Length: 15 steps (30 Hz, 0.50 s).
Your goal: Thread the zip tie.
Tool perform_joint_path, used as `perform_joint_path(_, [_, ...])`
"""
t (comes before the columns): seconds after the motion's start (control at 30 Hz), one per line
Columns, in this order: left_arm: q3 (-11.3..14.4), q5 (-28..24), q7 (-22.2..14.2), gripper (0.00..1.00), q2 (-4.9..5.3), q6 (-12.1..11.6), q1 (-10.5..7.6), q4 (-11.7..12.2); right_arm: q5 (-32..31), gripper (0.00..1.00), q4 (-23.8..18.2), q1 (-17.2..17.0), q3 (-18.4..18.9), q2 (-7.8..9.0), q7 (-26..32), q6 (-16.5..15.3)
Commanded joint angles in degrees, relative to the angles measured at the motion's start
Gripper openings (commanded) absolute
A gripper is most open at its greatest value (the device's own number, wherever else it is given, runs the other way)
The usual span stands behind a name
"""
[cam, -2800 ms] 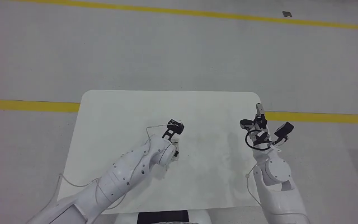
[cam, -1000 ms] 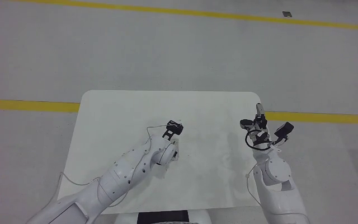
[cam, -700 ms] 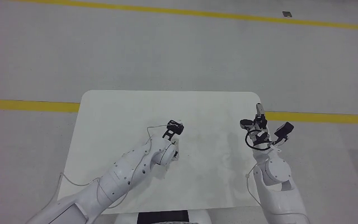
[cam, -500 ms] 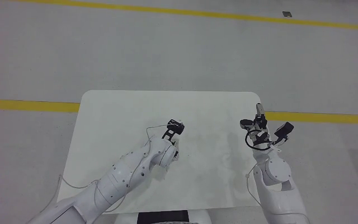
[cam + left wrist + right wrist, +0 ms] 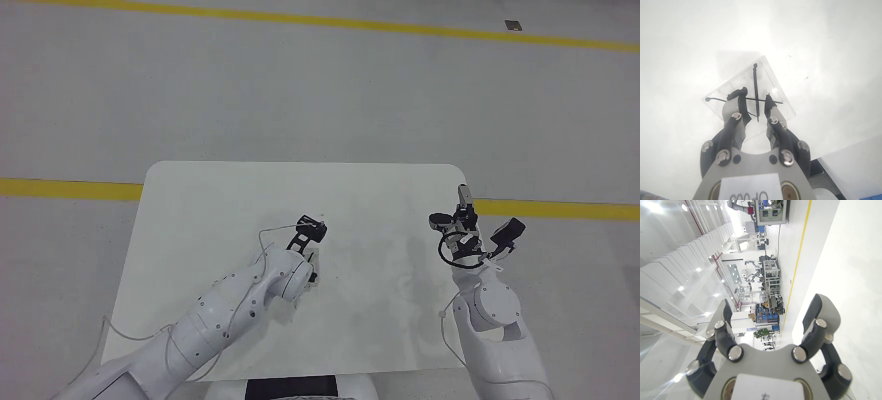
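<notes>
Looking through the left wrist camera, I see the left gripper with its fingers partly spread and nothing clamped between them, hanging over a clear square plate that lies flat on the white table. Two black ties lie crossed on that plate. One zip tie runs lengthwise through the gap between the two fingers, its head at the far end and its pointed tail near the gripper's base. The second zip tie crosses it at roughly a right angle, passing under or just beside both fingertips, with its head just inside one corner of the plate. I cannot tell whether the fingertips touch either tie or the plate. From the top view, this gripper sits a little left of the table's middle. My right gripper is wide open and holds nothing. It is raised at the table's right edge, well apart from the plate, and faces out toward the room.
</notes>
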Motion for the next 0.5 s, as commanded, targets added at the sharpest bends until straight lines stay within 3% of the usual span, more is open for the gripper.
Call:
perform_joint_path(0.0, [-0.01, -0.41, 0.1, 0.27, -0.07, -0.13, -0.17, 0.46, 0.0, 1.0, 0.0, 0.0, 0.0, 0.0, 0.0, 0.0])
perform_joint_path(0.47, [0.85, -2.47, 0.96, 0.21, -0.79, -0.61, -1.83, 4.36, 0.0, 1.0, 0.0, 0.0, 0.0, 0.0, 0.0, 0.0])
